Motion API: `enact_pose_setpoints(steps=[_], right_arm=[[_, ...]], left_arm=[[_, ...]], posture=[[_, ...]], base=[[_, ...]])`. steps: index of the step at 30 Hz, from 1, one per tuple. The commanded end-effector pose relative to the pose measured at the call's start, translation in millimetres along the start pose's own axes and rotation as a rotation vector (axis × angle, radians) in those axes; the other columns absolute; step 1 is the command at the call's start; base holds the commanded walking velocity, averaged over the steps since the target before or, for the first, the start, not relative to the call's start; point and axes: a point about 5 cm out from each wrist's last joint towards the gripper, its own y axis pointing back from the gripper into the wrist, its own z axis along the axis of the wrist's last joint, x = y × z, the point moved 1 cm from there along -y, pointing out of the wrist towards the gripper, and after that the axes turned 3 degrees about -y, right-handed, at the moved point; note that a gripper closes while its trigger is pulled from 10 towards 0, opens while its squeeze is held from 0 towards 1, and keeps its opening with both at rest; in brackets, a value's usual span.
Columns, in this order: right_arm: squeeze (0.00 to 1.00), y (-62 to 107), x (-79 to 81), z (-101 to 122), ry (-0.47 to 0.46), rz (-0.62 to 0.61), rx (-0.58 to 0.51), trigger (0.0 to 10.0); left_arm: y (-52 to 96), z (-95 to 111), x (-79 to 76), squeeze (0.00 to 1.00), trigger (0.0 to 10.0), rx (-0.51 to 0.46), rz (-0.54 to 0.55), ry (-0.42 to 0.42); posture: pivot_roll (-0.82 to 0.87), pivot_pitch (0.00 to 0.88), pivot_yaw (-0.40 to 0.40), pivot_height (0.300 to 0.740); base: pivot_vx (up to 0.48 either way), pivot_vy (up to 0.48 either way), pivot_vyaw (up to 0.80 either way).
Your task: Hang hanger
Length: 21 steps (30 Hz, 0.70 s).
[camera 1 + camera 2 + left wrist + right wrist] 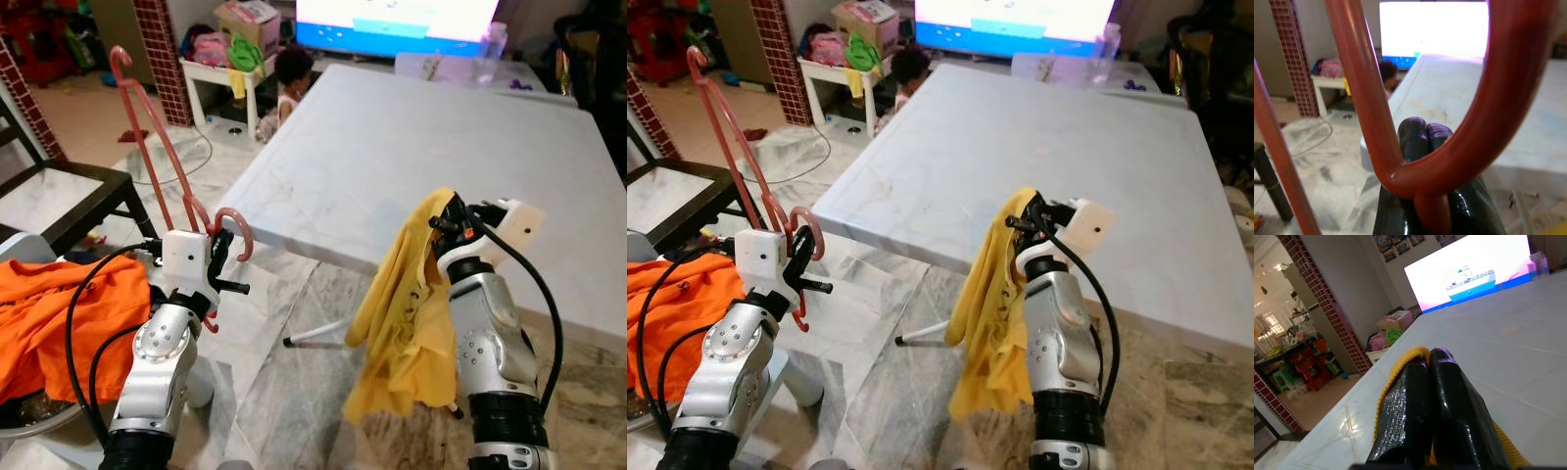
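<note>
Before a pale marble-look table [411, 147] and veined tile floor [284, 392], my left gripper [217, 257] jaws clamp a glossy pink hanger [157, 157] upright; my right gripper [446, 227] jaws pinch limp yellow cloth [402, 313].

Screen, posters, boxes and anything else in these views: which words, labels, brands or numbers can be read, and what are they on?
No text can be read in any view.
Bright screen: a ship-like picture and a blue band, no legible words.
Wall posters: too small and blurred to read.
Cardboard box: any print is too blurred to read.
Pink hanger, yellow cloth, white table: no markings visible.
</note>
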Motion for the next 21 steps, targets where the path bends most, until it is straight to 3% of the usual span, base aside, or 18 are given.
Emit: enact_pose_setpoints(steps=[1,4,16,21], right_arm=[[0.0,-7.5,6.8,12.6,0.008,0.037,-0.047,0.0],[0.0,-14.8,10.1,17.9,0.009,0.049,-0.062,0.0],[0.0,-17.2,10.6,21.8,-0.001,0.033,-0.077,0.0],[0.0,-18.2,9.3,22.5,0.001,0.028,-0.076,0.0]], left_arm=[[1.1,7.7,-0.4,0.0,10.0,-0.03,-0.009,0.003],[6.0,10.7,-2.2,0.0,10.0,-0.041,-0.025,0.012],[12.8,17.0,-1.5,0.0,10.0,-0.043,-0.024,0.03],[15.7,16.3,-2.6,0.0,10.0,-0.033,-0.026,0.035]], posture=[[0.3,0.0,-0.077,0.74],[0.31,0.0,-0.081,0.74],[0.31,0.004,-0.084,0.74],[0.31,0.016,-0.084,0.74]], base=[[0.0,0.0,0.0],[0.26,0.0,0.0],[0.34,0.0,0.0],[0.347,0.0,-0.61]])
